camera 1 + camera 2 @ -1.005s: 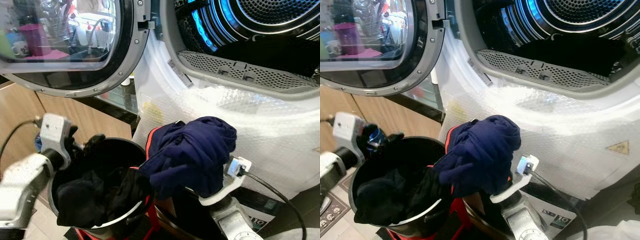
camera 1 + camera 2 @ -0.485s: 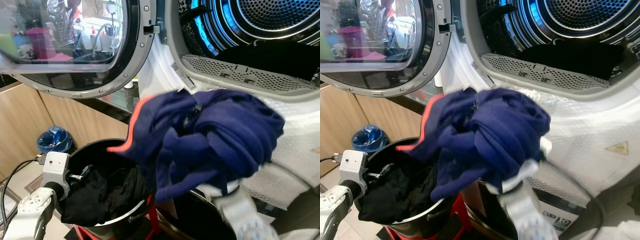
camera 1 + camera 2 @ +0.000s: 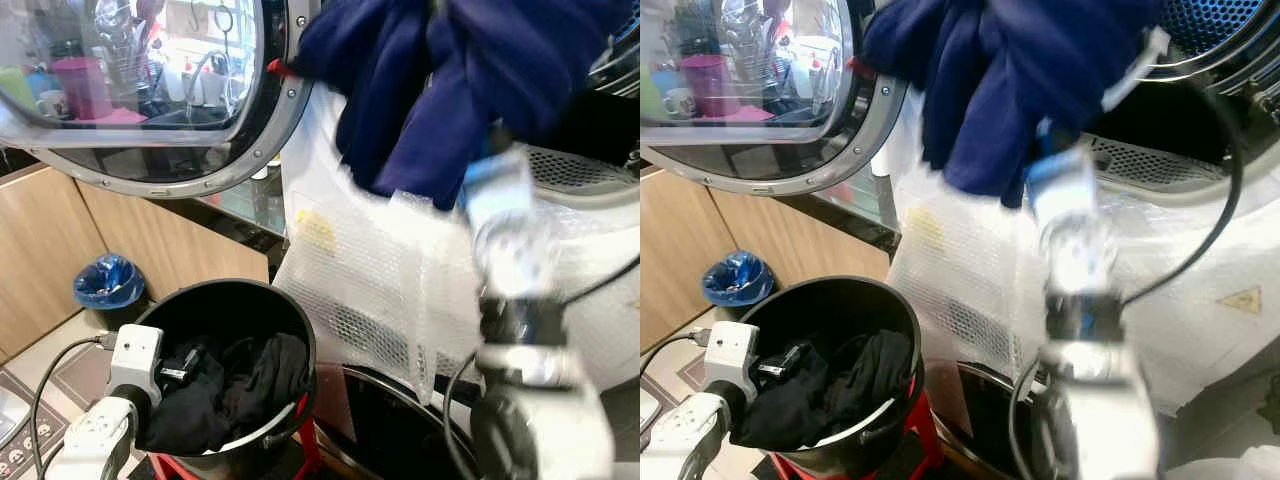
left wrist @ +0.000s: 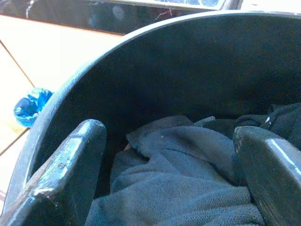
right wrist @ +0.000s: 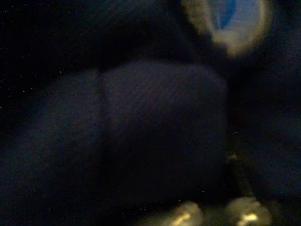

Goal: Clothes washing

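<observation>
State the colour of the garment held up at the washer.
Navy blue garment, clearest in the left eye view.

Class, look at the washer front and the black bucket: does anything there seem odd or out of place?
A sheet of bubble wrap covers the washer's front below the drum opening, its lower edge hanging loose. The black bucket sits normally, with dark clothes inside.

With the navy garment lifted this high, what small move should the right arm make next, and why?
Probably push forward into the drum before letting go. The right gripper holds the navy garment level with the open door, but the cloth hangs outside the opening, in front of the washer, so releasing now would likely drop it short.
</observation>
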Robot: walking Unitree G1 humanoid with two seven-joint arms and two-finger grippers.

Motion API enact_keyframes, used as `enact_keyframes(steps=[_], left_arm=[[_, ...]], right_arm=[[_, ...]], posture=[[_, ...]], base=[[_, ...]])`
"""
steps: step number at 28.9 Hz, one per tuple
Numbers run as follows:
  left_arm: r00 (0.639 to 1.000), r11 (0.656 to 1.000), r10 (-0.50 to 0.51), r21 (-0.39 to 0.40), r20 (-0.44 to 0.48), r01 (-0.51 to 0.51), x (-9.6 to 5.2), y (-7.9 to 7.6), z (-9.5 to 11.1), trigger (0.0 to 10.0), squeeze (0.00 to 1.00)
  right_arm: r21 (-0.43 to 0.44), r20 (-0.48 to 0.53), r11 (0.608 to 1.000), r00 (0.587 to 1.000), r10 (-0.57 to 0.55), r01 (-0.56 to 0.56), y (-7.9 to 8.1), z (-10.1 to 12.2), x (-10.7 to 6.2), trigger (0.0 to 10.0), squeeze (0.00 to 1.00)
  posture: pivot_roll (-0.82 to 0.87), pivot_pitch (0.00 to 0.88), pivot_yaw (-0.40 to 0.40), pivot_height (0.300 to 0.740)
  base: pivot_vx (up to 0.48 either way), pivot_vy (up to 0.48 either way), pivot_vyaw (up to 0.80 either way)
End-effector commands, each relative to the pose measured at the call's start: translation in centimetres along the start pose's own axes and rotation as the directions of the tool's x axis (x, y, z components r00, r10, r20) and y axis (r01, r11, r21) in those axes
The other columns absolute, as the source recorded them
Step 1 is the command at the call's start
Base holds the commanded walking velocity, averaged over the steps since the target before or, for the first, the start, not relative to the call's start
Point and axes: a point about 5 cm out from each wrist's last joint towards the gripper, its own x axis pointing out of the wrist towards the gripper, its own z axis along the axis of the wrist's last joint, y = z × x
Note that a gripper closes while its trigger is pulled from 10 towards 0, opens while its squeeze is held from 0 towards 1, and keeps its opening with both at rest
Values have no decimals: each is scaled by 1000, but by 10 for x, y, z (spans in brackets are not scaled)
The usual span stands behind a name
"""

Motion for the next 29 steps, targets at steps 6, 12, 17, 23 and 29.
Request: enact_keyframes(steps=[6, 12, 17, 23, 29], left_arm=[[998, 999, 5, -31, -59, -7, -22, -14, -22, 10000, 0], [997, 997, 38, -61, -65, -42, -41, -21, -27, 10000, 0], [994, 992, 81, -96, -72, -88, -54, -24, -30, 10000, 0], [976, 967, 208, -138, -65, -215, -65, -16, -27, 10000, 0], [960, 947, 267, -160, -85, -278, -67, -15, -27, 10000, 0]], right_arm=[[-192, 84, 896, 916, -391, 400, -31, 50, 20, 0, 0], [-346, 143, 711, 784, -605, 612, -42, 78, 13, 0, 0], [-398, 216, 589, 696, -685, 703, -46, 97, 7, 0, 0], [-497, 427, 186, 426, -798, 847, -53, 131, -14, 0, 0], [-663, 331, 168, 487, -808, 730, -55, 103, -7, 0, 0]], posture=[[88, 106, -56, 740], [152, 137, -91, 740], [203, 153, -114, 740], [245, 161, -137, 740], [250, 161, -149, 740]], base=[[0, 0, 0], [0, 0, 0], [0, 0, 0], [0, 0, 0], [0, 0, 0]])
